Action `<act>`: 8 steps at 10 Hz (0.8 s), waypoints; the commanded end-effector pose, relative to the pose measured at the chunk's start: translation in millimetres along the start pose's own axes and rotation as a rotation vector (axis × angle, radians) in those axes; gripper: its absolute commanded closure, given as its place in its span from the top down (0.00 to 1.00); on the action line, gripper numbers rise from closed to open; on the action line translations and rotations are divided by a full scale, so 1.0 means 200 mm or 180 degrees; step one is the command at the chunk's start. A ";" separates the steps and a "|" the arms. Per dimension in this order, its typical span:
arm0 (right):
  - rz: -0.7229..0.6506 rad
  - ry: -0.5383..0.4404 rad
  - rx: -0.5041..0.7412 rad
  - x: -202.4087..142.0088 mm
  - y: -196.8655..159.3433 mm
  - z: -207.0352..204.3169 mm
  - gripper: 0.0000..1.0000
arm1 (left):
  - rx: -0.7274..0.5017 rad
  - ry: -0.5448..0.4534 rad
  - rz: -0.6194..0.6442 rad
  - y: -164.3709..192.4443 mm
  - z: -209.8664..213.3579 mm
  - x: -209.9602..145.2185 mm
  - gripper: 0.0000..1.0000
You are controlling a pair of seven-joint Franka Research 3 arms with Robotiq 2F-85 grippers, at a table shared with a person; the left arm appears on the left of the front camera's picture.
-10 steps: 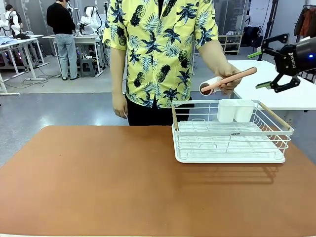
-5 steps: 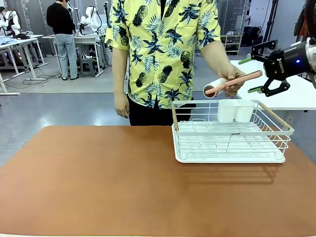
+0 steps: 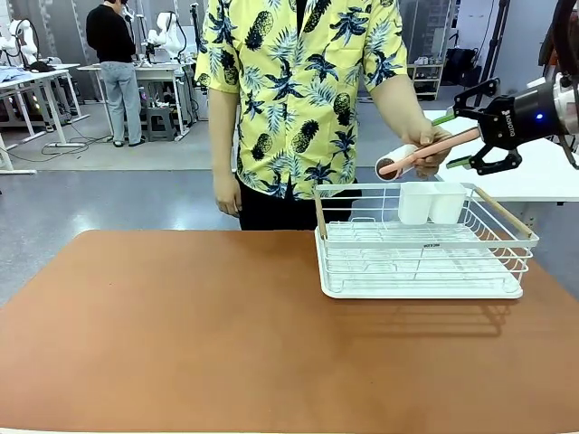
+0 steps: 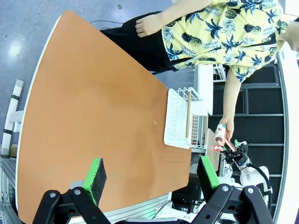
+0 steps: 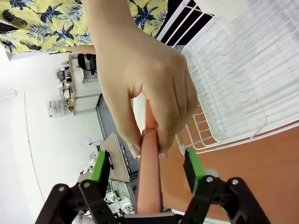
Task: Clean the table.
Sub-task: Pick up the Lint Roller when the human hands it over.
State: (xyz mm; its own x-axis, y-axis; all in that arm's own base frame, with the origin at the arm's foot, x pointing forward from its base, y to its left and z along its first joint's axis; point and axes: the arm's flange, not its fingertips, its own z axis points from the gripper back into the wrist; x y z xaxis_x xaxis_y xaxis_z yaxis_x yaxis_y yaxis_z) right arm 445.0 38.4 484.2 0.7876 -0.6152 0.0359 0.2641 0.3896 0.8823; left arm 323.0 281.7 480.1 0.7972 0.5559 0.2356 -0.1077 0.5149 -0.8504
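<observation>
The rust-brown table (image 3: pixel 181 334) lies bare but for a white wire rack across the front view, and it appears from high up as the table (image 4: pixel 93 116) in the left wrist view. Behind it a person's hand (image 3: pixel 423 137) holds out a lint roller (image 3: pixel 409 155) by its pink handle. My right gripper (image 3: pixel 450 139) is closing, one finger on each side of the handle's free end. Close up, the handle (image 5: pixel 149 186) runs between the green pads (image 5: pixel 193 164) of the right gripper (image 5: pixel 146 165), with the hand (image 5: pixel 145 84) gripping it farther along. My left gripper (image 4: pixel 152 173) hangs open well above the table.
A white wire rack (image 3: pixel 421 258) stands on the table's right side with two white cups (image 3: pixel 431 203) at its back; it also appears as the rack (image 4: pixel 177 119). A white-topped table (image 3: pixel 543 172) is behind my right arm. Other people stand at benches far left.
My right gripper has moved left and slightly down, from clear of the roller to straddling the end of its handle. The person's hand holds almost still.
</observation>
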 end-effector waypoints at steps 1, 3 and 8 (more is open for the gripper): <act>0.0037 0.0036 0.0090 0.02 -0.02 -0.03 0.61 | -0.0058 -0.0001 -0.0020 0.00 0.01 0.00 1.00; 0.0032 0.0029 0.0091 0.03 -0.03 -0.03 0.42 | -0.0058 -0.0001 -0.0020 0.00 0.01 0.00 1.00; 0.0042 0.0049 0.0092 0.03 -0.04 -0.02 0.00 | -0.0058 -0.0001 -0.0020 0.00 0.01 0.00 1.00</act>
State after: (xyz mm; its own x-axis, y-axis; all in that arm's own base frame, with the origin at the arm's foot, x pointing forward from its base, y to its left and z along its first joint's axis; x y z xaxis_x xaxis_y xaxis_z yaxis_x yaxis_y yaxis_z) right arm 447.5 33.7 477.6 0.7909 -0.6112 0.0292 0.2677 0.3885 0.8817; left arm 323.0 281.7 480.1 0.7972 0.5559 0.2356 -0.1077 0.5149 -0.8504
